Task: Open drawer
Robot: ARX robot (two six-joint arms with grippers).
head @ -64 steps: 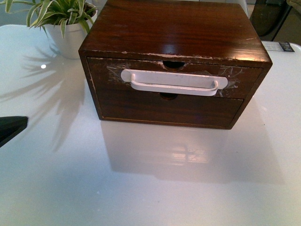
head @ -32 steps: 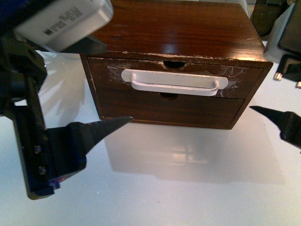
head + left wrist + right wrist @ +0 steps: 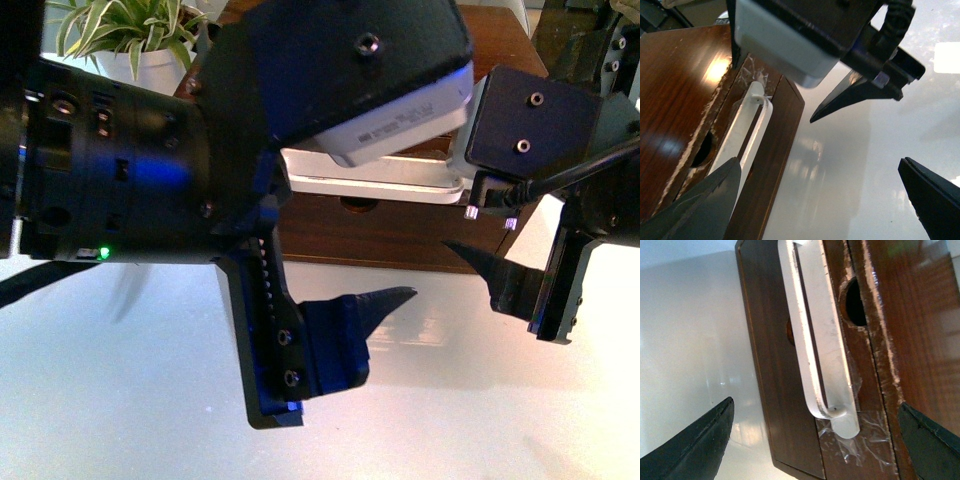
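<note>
Drawer (image 3: 836, 265) of dark-brown wood, the upper of two fronts in a small chest (image 3: 920, 315), appears pushed fully in; the chest stands on the far part of a glossy white surface (image 3: 690, 340). A long white bar handle (image 3: 815, 340) runs along the front, with crinkled clear tape (image 3: 855, 442) under its right end and a half-round notch (image 3: 852, 302) cut in the top edge. The wood along that edge is scuffed pale. Below it lies a plain lower front (image 3: 765, 315) that carries no handle. Both arms crowd the near side of the chest. The left hand (image 3: 819, 164) is spread wide, its two black pointed fingers (image 3: 705, 205) far apart. In the front view it hangs over the bare surface, nearer than the chest and before its left half, and its bulky body hides most of the drawer. The right hand (image 3: 816, 402) is likewise spread wide, and in its wrist view the right end of the handle shows between its fingers (image 3: 700, 440). The front view places it near the right end of the chest, apart from the wood. Neither hand holds anything, and neither is on the handle. A green-and-white striped plant (image 3: 120, 25) in a white pot (image 3: 160, 70) stands at the far left, just beside the chest.
</note>
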